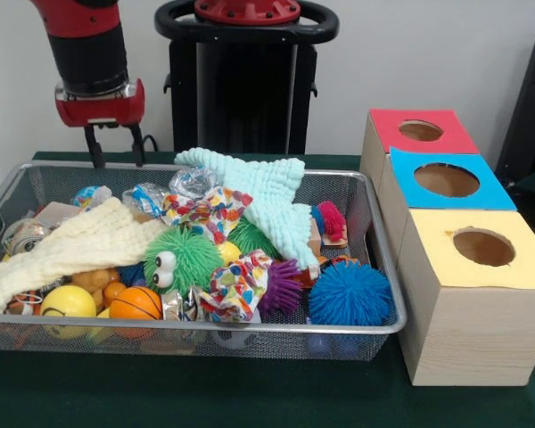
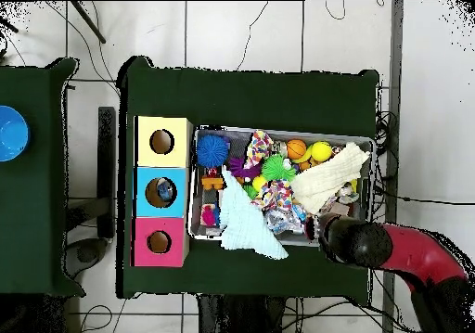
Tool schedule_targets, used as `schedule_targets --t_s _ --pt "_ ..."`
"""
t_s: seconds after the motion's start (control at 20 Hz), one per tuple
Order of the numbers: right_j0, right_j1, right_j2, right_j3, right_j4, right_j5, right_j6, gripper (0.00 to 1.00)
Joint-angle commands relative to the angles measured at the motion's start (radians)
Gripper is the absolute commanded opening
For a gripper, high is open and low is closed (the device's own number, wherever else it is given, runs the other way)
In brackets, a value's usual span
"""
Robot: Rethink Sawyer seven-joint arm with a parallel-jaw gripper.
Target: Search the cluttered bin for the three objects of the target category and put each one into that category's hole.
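Above bin's far corner: we see the red-and-black gripper [image 1: 115, 147], fingers apart, empty.
Target bearing: spiky balls in silver mesh bin [image 1: 382, 294] lie toward four o'clock, front view.

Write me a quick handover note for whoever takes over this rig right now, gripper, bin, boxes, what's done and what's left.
Gripper: open, empty, hovering over the far corner of the wire bin.
Bin: still cluttered with cloths, a blue spiky ball, a green spiky ball with eyes and an orange ball.
Boxes beside the bin: red, blue, yellow, each with a hole.
Done: something lies in the blue box; identity unclear.
Left: searching and sorting; target category not evident.
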Motion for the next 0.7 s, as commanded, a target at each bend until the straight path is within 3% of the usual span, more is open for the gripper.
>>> schedule_targets --t_s 0.05,0.7 --pt "0.052 0.11 -0.127 -0.1 -0.055 -0.114 0.184 1.0" --pt "0.077 0.191 -0.169 -0.14 -0.011 -0.178 0.14 1.0"
